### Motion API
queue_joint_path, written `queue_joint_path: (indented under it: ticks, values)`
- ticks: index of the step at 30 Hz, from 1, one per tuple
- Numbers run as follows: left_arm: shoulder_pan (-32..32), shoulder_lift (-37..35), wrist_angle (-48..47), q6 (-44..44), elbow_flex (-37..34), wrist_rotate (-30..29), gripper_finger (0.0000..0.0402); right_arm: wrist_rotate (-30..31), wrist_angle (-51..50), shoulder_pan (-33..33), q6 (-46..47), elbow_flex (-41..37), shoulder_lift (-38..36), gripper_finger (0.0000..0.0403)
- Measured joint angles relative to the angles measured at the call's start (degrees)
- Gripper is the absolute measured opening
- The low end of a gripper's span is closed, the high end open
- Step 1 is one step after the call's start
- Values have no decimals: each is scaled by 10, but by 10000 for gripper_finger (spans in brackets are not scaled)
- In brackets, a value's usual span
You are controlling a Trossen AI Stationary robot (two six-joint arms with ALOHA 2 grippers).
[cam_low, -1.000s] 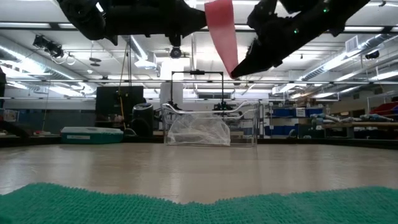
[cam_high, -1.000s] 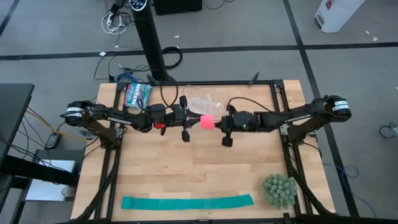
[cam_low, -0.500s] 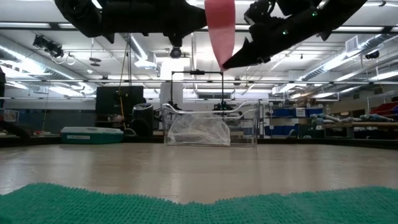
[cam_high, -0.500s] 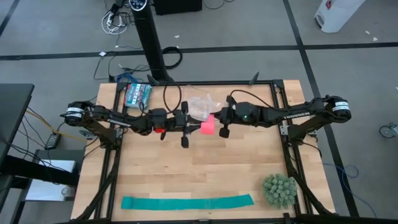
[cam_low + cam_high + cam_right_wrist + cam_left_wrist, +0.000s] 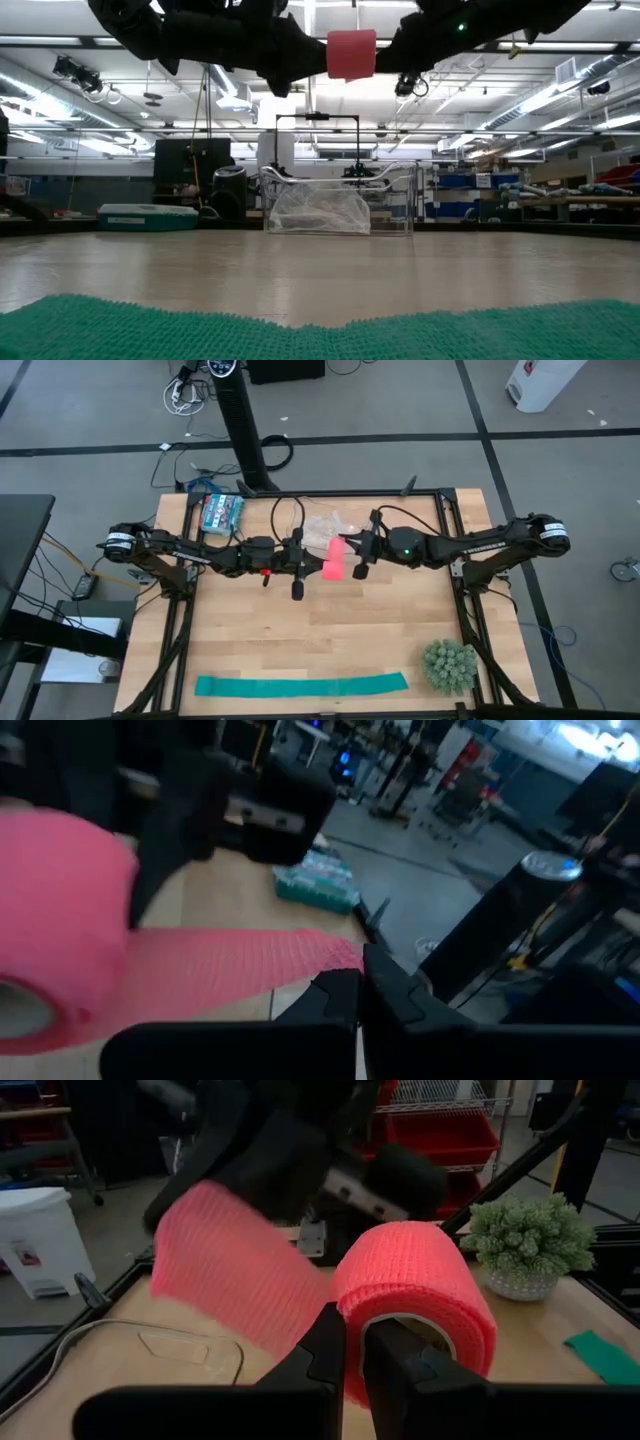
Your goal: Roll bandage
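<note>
Between the two pincers, high above the desk [image 5: 320, 620], hangs the bandage [image 5: 333, 558]. The left pincer [image 5: 352, 1342] is clamped on the roll's wall, likely to turn it. Beyond, the right pincer [image 5: 360, 982] pinches the loose tail, seemingly keeping it taut.

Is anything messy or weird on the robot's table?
Nothing stands out. The bandage is held up in the air between the left gripper and right gripper, partly rolled, with a loose tail.
</note>
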Motion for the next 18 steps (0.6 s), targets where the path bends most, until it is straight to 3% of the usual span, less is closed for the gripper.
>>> queue_joint_path:
  ticks: [7,18]
  values:
    - [0,0,0,0,0,1,31,39,6,43,-53,0,-35,0]
    - [0,0,16,-3,0,5,31,-36,69,78,-54,0,-34,0]
